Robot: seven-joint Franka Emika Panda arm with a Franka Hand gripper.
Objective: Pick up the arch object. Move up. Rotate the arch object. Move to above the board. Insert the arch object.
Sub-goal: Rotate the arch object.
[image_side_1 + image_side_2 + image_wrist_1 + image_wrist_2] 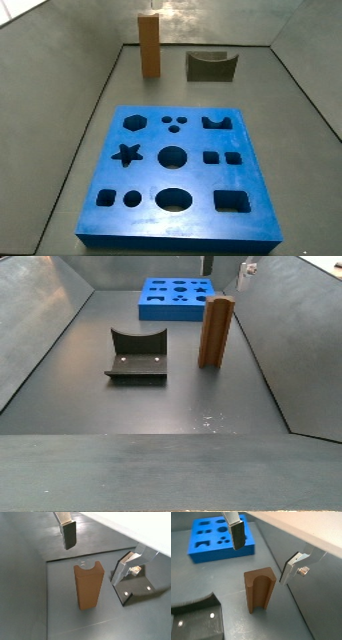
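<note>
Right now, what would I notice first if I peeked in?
The big bright-blue board with dark shaped cut-outs lies flat on the grey floor. Farther back, the tall brown arch object stands upright beside the dark fixture. The gripper hangs open above the arch object, holding nothing.

Tan arch object (215, 332) upright, apart from flat blue board (181, 165), end effector (264, 551) seemingly above

Gripper (264, 554) fingers (238, 534) are showing bare silver metal with matt dark pads. Apart from them, arch object (258, 589) is looking like matt wood; board (223, 539) smooth blue, plastic-like.
</note>
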